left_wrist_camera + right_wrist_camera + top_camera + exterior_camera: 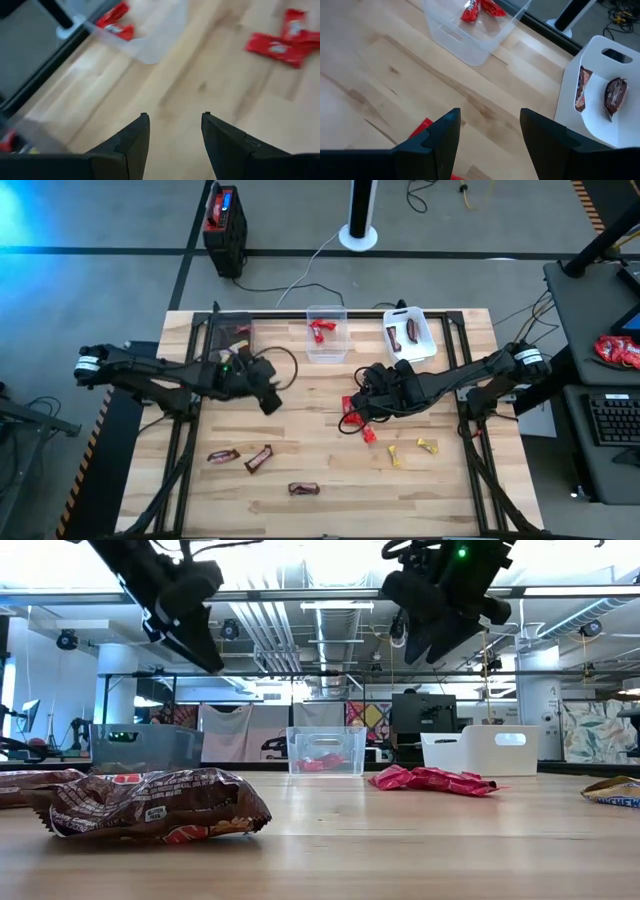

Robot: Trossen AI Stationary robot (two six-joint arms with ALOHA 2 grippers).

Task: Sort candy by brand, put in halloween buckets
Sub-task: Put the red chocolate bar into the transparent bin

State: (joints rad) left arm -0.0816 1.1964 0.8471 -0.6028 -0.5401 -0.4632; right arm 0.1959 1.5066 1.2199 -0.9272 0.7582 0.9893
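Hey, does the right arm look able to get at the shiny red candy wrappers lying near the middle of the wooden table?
Probably yes. The right claw hangs open and empty above the shiny red candy wrappers, and nothing lies between them; the left claw is off to the side.

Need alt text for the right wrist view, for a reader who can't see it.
The right end effector hangs open and empty over the wooden table. Ahead stand a clear bin holding red candies and a white bin holding two brown bars.
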